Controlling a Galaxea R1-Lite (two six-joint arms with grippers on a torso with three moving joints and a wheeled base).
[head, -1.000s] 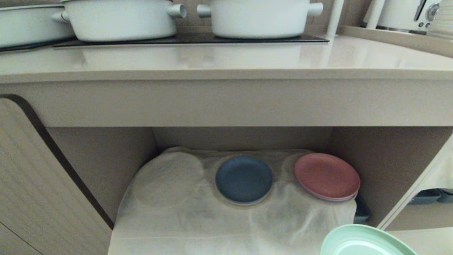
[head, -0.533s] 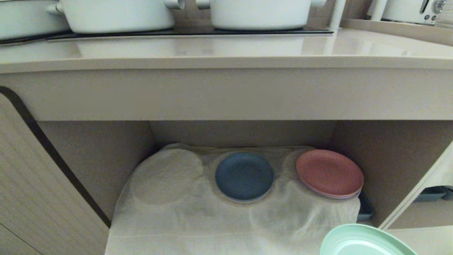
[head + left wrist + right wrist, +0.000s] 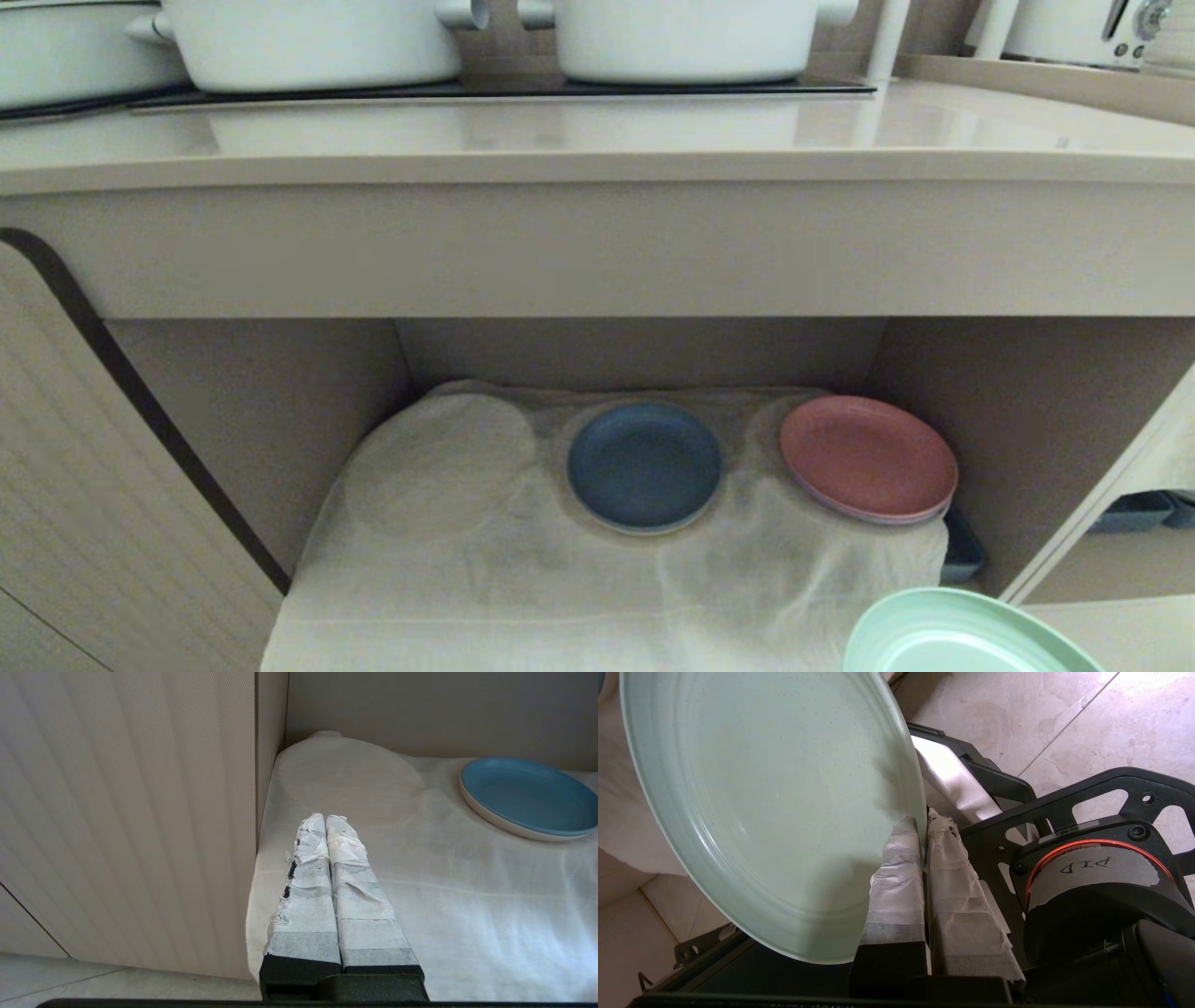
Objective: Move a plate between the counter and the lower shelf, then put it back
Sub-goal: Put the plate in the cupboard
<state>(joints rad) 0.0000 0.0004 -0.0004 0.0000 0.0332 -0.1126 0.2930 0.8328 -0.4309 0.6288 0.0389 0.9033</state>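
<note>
Biggest thing in the head view is the counter (image 3: 597, 140), a long beige slab with a black hob panel (image 3: 504, 89) and white pots (image 3: 686, 37) on it. No plate up there. Under it is the lower shelf (image 3: 980, 420), a beige cubby with an off-white cloth (image 3: 523, 560) draped over its floor. On the cloth sit a blue plate (image 3: 644, 467) in the middle and a pink plate (image 3: 868, 457) toward the right wall, and the left third has only a faint round dent in the fabric.

The mint-green plate (image 3: 952, 639) is in the air, poking in at the lower right of the head view, out in front of the shelf and not touching the cloth. The right gripper (image 3: 923, 830) has its taped fingers pinched on the plate's rim, one on each face, with the plate tilted steeply.

The left gripper (image 3: 327, 821) hovers just off the cloth's left front edge, fingers pressed together with nothing between them, looks idle.

My read: we're mid-carry. The plate rests on neither surface, so at least one set-down is left, and which leg this is I honestly can't tell.
</note>
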